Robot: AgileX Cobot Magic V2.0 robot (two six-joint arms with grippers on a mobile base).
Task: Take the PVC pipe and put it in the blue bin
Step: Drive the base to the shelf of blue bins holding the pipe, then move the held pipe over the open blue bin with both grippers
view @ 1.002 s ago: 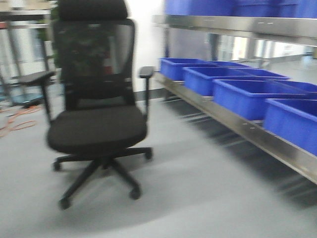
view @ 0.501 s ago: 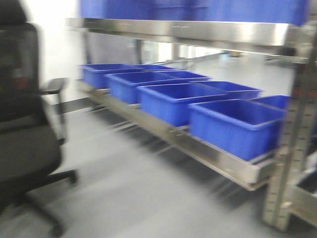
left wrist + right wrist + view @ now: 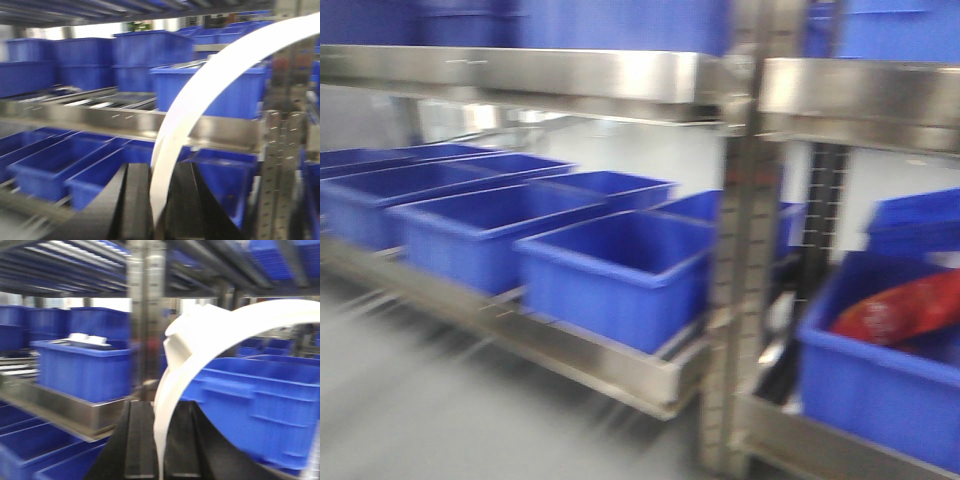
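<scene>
A steel storage rack (image 3: 735, 250) fills the room ahead of me, its shelf beam (image 3: 570, 75) running overhead. A row of blue bins (image 3: 620, 270) sits on the low shelf, and everything is smeared by motion blur. Right of the upright, another blue bin (image 3: 880, 390) holds a red bag (image 3: 905, 310). The PVC pipe (image 3: 215, 75) rises white and curved out of the left gripper (image 3: 157, 200), whose black fingers sit narrow against it. The right gripper (image 3: 160, 440) pinches white pipe (image 3: 175, 370) the same way. I cannot tell whether that is one length shared between them or two pieces. My worry is that the pipe sticks up well past the fingers, so a swing of the base this near the rack could knock it on the upright or the beam and twist it loose. It could also end up dropped in the bin with the bag. Half a second ago a black office chair stood at the left edge and the bins lay further right. Now the chair is out of sight, the upright stands centre, and the bin with the bag has come into view.
</scene>
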